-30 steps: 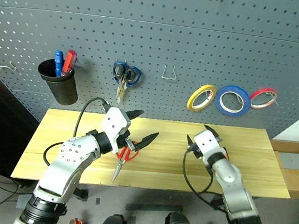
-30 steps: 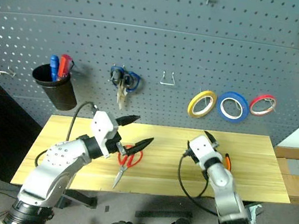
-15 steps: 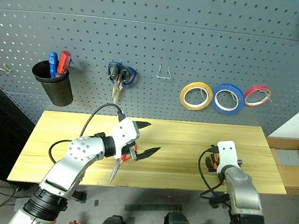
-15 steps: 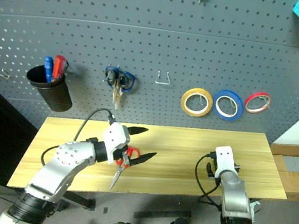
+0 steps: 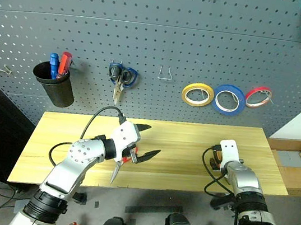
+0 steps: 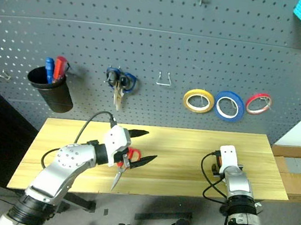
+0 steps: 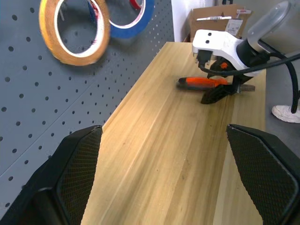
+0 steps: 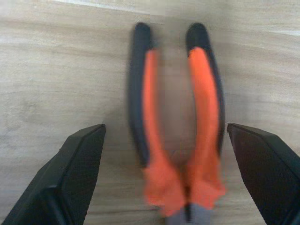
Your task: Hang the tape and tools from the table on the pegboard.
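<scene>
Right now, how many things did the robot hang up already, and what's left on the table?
Done: the tape hangs on the pegboard. In hand: nothing gripped yet. The open right gripper is poised over the pliers on the table. Left: the pliers and the red scissors under the open left gripper. I can't spot the orange screwdriver.

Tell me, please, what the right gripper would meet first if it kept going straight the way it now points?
Most likely the pliers. They lie flat on the table straight ahead of the right gripper, between its open fingers, handles pointing away. How much gap remains above them I cannot tell.
</scene>
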{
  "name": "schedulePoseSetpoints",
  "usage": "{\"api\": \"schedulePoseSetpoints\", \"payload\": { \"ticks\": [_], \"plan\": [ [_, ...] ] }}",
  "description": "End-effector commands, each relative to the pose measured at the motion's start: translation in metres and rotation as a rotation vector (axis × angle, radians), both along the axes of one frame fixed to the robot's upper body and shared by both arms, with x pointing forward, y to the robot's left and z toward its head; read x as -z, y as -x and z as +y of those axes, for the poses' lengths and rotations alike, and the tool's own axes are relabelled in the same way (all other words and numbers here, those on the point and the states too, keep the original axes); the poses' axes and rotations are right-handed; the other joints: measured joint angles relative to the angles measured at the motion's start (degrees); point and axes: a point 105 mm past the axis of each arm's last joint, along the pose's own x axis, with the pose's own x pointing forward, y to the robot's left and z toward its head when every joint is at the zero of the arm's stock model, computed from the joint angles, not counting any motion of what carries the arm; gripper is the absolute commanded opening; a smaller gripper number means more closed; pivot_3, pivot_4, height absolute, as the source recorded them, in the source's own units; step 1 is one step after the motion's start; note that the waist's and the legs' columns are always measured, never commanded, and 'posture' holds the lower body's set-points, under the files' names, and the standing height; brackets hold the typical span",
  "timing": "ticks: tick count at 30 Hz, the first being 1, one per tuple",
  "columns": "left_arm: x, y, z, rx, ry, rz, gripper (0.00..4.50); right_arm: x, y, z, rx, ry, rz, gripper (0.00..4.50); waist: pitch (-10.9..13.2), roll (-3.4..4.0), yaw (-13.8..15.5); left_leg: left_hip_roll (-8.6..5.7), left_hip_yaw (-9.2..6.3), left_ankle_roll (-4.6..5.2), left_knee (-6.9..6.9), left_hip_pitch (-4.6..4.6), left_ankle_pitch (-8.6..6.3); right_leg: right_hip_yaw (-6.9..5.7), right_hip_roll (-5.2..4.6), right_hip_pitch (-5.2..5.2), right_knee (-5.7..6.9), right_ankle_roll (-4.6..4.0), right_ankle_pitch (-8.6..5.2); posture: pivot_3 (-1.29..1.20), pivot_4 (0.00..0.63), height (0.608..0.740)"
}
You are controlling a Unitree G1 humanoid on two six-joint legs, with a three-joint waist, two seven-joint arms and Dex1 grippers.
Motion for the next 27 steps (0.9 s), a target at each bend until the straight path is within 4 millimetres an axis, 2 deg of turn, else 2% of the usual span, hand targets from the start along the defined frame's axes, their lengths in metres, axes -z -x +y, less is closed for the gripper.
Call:
{"api": "schedulePoseSetpoints", "payload": {
  "ticks": [1, 4, 10, 16, 19, 22, 23, 25, 27],
  "plan": [
    [-0.009, 0.004, -0.003, 0.023, -0.004, -0.05, 4.5, -0.005, -0.001, -0.006, 0.009, -0.001, -0.013, 4.46, 0.0, 0.0, 0.0, 0.0, 0.0, 0.0, 0.0, 0.0, 0.0, 0.0, 0.0, 0.0, 0.0, 0.0, 0.0, -0.19, 0.157, 0.74],
    [-0.008, 0.004, -0.003, 0.024, -0.002, -0.048, 4.5, -0.012, -0.002, -0.005, -0.011, -0.011, -0.025, 4.46, 0.0, 0.01, 0.0, 0.0, 0.0, 0.0, -0.01, -0.01, 0.0, 0.0, 0.0, -0.01, 0.0, 0.0, 0.0, -0.2, 0.153, 0.74],
    [-0.006, 0.005, -0.005, 0.034, 0.002, -0.038, 4.5, 0.002, 0.006, -0.022, 0.049, -0.065, 0.07, 4.46, 0.0, 0.02, 0.0, 0.0, 0.01, 0.0, -0.01, -0.02, 0.0, 0.0, 0.0, -0.01, -0.01, 0.0, 0.0, -0.2, 0.154, 0.74],
    [-0.003, 0.007, -0.005, 0.035, 0.012, -0.025, 4.5, 0.015, 0.006, -0.013, 0.003, -0.114, 0.146, 4.46, -0.3, -0.03, -0.2, 0.0, 0.03, 0.0, 0.0, 0.01, 0.0, 0.01, 0.01, 0.01, 0.0, 0.0, 0.01, -0.2, 0.156, 0.74],
    [-0.001, 0.005, -0.001, 0.009, 0.014, -0.021, 4.5, 0.017, 0.005, -0.011, -0.008, -0.111, 0.157, 3.85, -0.5, -0.06, -0.2, 0.01, 0.02, 0.0, 0.01, 0.02, 0.0, 0.0, 0.01, 0.02, -0.01, 0.0, 0.0, -0.19, 0.155, 0.74],
    [0.0, 0.006, 0.002, 0.002, 0.037, -0.017, 4.5, 0.02, 0.005, -0.007, -0.022, -0.113, 0.17, 2.84, -0.7, -0.05, -0.2, 0.01, 0.02, 0.0, 0.02, 0.07, 0.0, 0.0, 0.01, 0.08, 0.0, 0.01, 0.01, -0.19, 0.155, 0.74],
    [0.001, 0.006, 0.004, -0.005, 0.035, -0.022, 4.5, 0.02, 0.005, -0.006, -0.027, -0.112, 0.169, 2.65, -0.8, -0.06, -0.2, 0.01, 0.02, 0.0, 0.01, 0.1, 0.0, 0.01, 0.01, 0.11, -0.01, 0.01, 0.01, -0.19, 0.154, 0.74],
    [0.002, 0.008, 0.006, -0.008, 0.038, -0.023, 4.5, 0.018, 0.003, -0.004, -0.024, -0.109, 0.144, 2.65, -0.8, -0.06, -0.2, 0.01, 0.01, 0.0, 0.01, 0.11, 0.0, 0.0, 0.01, 0.12, 0.0, 0.01, 0.01, -0.19, 0.154, 0.74],
    [-0.002, 0.012, 0.011, -0.012, 0.082, -0.039, 4.5, 0.004, -0.006, 0.005, -0.054, -0.092, 0.057, 2.65, -0.8, -0.06, -0.3, 0.04, 0.01, 0.0, 0.01, 0.12, 0.0, 0.01, 0.04, 0.11, 0.0, 0.01, 0.01, -0.18, 0.155, 0.74]
  ]
}}
